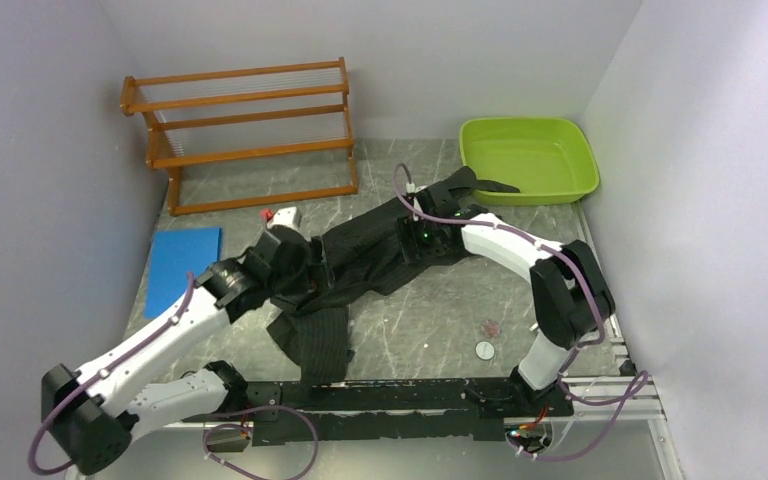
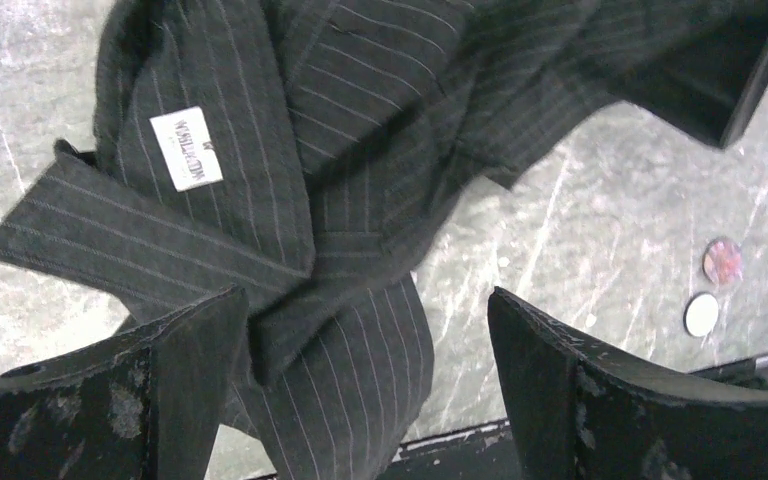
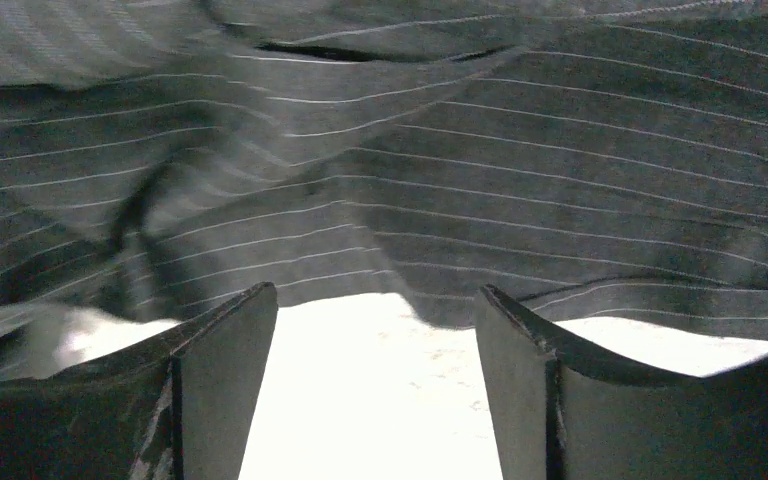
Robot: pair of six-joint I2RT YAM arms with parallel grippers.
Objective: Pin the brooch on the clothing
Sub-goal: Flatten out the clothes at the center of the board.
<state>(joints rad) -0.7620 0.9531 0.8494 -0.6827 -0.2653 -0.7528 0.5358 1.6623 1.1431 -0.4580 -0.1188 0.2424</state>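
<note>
The shirt lay crumpled in a long heap across the middle of the marble-patterned table, and I took my bearings from it. At the shirt's left end, the left gripper hovered with its jaws spread wide. It held nothing, and a fold of pinstriped cloth lay beneath the gap. The white neck label faced up by the collar. Over the shirt's right end, the right gripper also stood spread and empty, with the cloth just beyond its fingertips. Nearer the arm bases than the shirt, a small pinkish disc and a white disc sat close together on bare table. A green tub stood past the shirt's right end, with a sleeve end at its rim. A wooden rack stood beyond the left end, and a blue sheet lay to the shirt's left.
</note>
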